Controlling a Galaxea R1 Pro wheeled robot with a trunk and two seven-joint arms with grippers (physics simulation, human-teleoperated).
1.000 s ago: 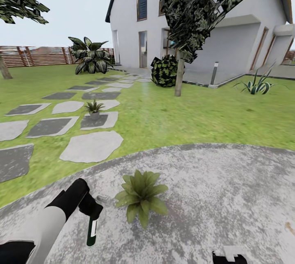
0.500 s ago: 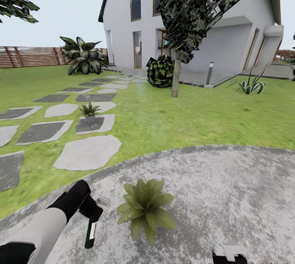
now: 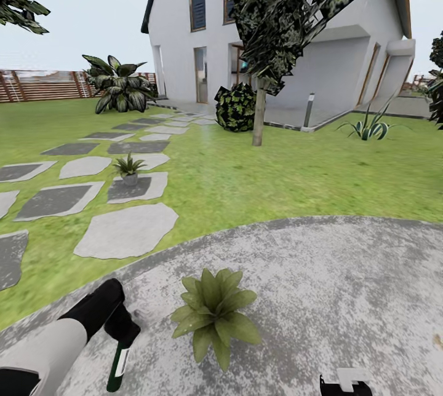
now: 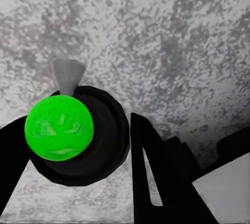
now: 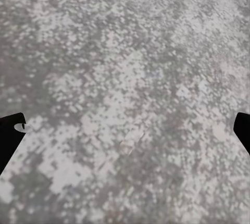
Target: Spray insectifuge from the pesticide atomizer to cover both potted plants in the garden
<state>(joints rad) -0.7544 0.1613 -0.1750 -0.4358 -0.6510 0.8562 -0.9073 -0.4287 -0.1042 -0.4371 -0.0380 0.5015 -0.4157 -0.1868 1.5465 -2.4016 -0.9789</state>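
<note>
In the head view, the left gripper (image 3: 121, 329) held the pesticide atomizer (image 3: 117, 366) by its head, the green body hanging bottom-down over the round grey paved patch (image 3: 344, 285), its long axis close to upright with a slight tilt. The nearer potted plant (image 3: 213, 315) stood on the paving just beside the bottle, toward the robot's right and a little ahead, so the left arm was the one placed to spray it. The farther potted plant (image 3: 128, 169) sat on a stepping stone (image 3: 130, 187) well ahead across the lawn (image 3: 277, 174). A piece of the right gripper (image 3: 344, 382) showed at the lower edge, well apart from both plants.

In the left wrist view, the black fingers (image 4: 156, 166) pinched the atomizer, seen end-on as a bright green disc (image 4: 59, 127) over the speckled paving.

In the right wrist view, two dark fingertips (image 5: 10, 130) stood spread wide with nothing between them but grey paving (image 5: 130, 94).
</note>
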